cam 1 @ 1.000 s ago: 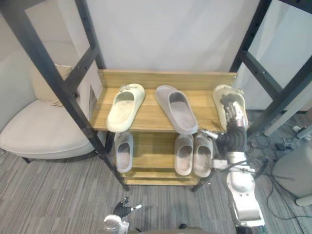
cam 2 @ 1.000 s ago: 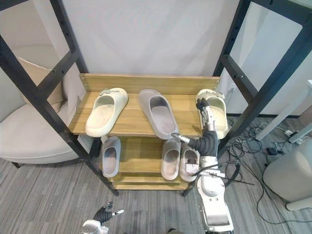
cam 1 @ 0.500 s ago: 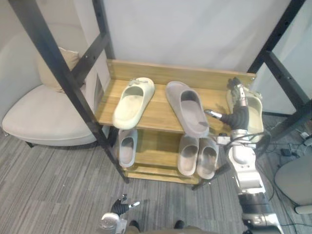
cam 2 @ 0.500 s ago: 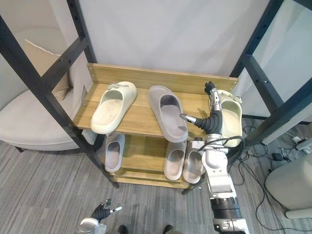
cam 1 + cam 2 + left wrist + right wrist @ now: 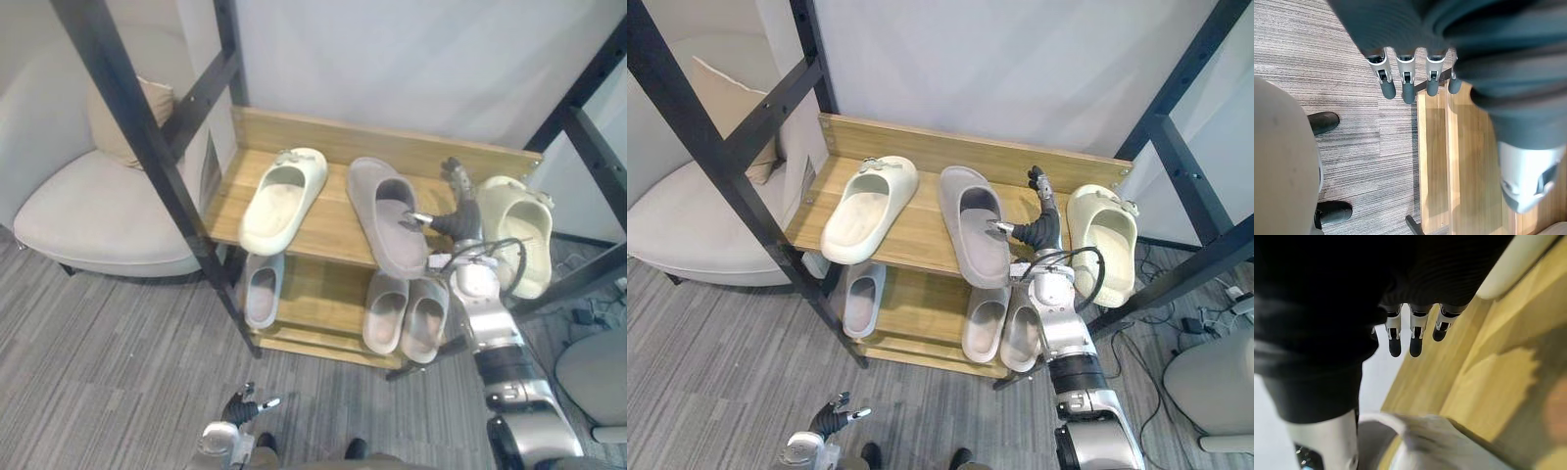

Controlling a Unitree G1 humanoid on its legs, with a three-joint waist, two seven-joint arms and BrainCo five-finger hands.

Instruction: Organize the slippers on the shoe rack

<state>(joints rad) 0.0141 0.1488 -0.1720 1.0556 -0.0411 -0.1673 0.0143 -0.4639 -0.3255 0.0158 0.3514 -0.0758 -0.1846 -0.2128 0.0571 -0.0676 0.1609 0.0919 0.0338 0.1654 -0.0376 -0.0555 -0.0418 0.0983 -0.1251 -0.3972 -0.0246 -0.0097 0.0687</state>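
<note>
Now I see the right hand point(image 5: 1042, 217) raised over the top shelf of the shoe rack point(image 5: 970, 157), with the fingers straight and spread loosely, so it is open and holds nothing. It stands in the gap between 2 slippers. The grey slipper point(image 5: 975, 223) lies just beside it on the thumb side; the thumb points at that slipper's edge, but I cannot tell if it touches. The near cream slipper point(image 5: 1102, 245) lies just beside the hand on the other side, and its outer part hangs over the end of the shelf. The far cream slipper point(image 5: 869, 209) is well apart from the hand, beyond the grey one, and lies at an angle. Below the hand, on the lower shelf, 2 small grey slippers point(image 5: 1004, 321) sit side by side, and 1 single grey slipper point(image 5: 859, 299) is further away. The left hand point(image 5: 830, 420) hangs low over the floor, fingers relaxed and empty.
</note>
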